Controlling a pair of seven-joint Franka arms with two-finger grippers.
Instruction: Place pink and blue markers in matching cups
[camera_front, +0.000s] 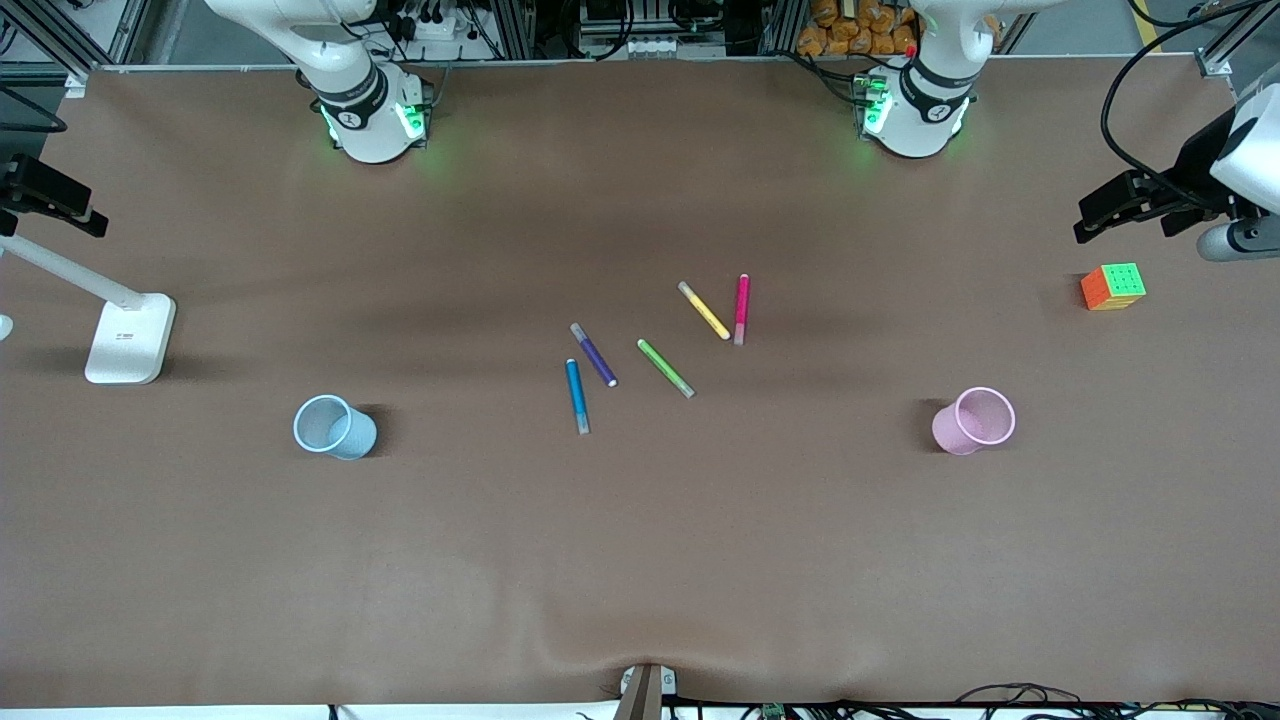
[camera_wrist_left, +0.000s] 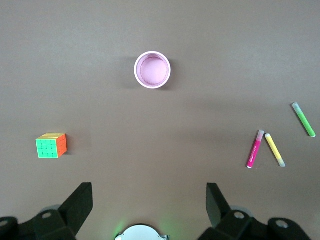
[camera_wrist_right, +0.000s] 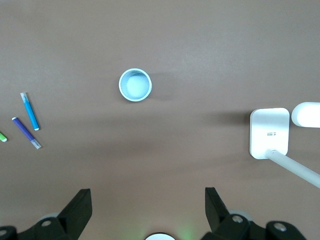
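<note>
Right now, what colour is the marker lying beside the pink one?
Yellow marker, its tip almost touching the pink marker; clearest in the left wrist view.

High front view; wrist views straight down.

No readable text on anything in view
The white lamp base (camera_wrist_right: 269, 133), at the right of the right wrist view, carries a small dark mark, and each robot base (camera_front: 370, 120) carries a small emblem; none can be read
</note>
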